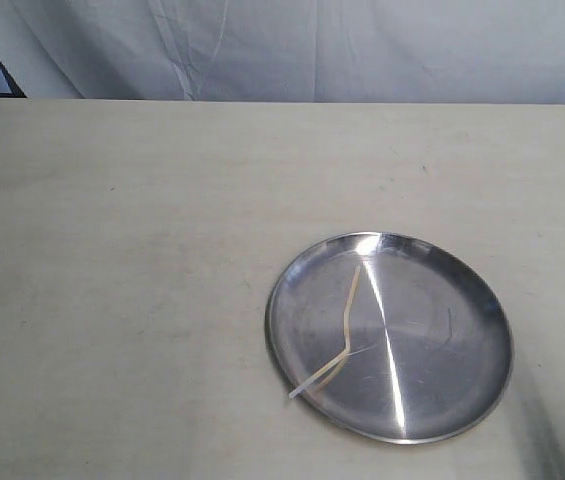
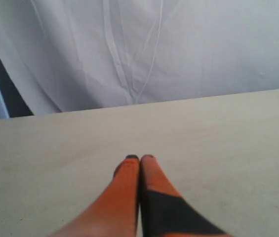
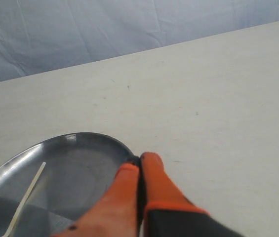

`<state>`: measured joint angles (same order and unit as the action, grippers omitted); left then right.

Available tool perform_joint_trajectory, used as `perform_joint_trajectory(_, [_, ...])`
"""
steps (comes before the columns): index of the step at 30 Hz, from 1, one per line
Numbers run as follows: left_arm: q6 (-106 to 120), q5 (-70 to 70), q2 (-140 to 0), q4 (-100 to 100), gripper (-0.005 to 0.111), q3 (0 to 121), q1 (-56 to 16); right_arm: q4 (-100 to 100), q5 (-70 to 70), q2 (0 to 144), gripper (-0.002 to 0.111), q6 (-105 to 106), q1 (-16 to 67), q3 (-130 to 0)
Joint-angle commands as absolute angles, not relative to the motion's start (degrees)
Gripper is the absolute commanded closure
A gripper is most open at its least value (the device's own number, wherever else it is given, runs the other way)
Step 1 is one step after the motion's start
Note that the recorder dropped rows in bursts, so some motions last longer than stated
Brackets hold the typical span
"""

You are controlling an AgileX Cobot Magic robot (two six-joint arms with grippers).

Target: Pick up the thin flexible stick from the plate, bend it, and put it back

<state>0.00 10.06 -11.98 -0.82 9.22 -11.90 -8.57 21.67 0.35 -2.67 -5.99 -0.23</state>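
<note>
Left jaws pressed together on nothing, with only bare surface (image 2: 228,148) and white cloth (image 2: 188,49) beyond them. Right jaws likewise closed and empty; the plate (image 3: 80,158) has its rim just by their tips, and a straight stretch of the thin flexible stick (image 3: 27,195) lies on it further off. Only the exterior view shows the whole plate (image 1: 442,330) and the kink in the thin flexible stick (image 1: 351,310), one end poking past the rim; the jaws show only in the wrist views. One plate, one stick, two sets of jaws
</note>
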Motion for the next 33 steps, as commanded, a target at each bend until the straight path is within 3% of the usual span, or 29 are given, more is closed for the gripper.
perform_joint_trajectory(1, [0.76,13.62,-6.68,0.56,0.107,5.95,-7.61,-8.09,21.18,0.0,0.108,-2.57,-6.29,0.0])
perform_joint_trajectory(16, [2.15,17.76,0.0,3.2,0.107,0.0,-5.14,-8.09,21.18,0.0,0.108,-2.57,-6.29,0.0])
perform_joint_trajectory(21, [2.15,9.54,0.0,2.53,0.107,0.0,-5.14,-8.09,21.18,0.0,0.108,-2.57,-6.29,0.0])
perform_joint_trajectory(33, [2.15,8.96,0.0,2.53,0.107,0.0,-5.14,-8.19,20.84,0.0,0.108,-2.57,-6.29,0.0])
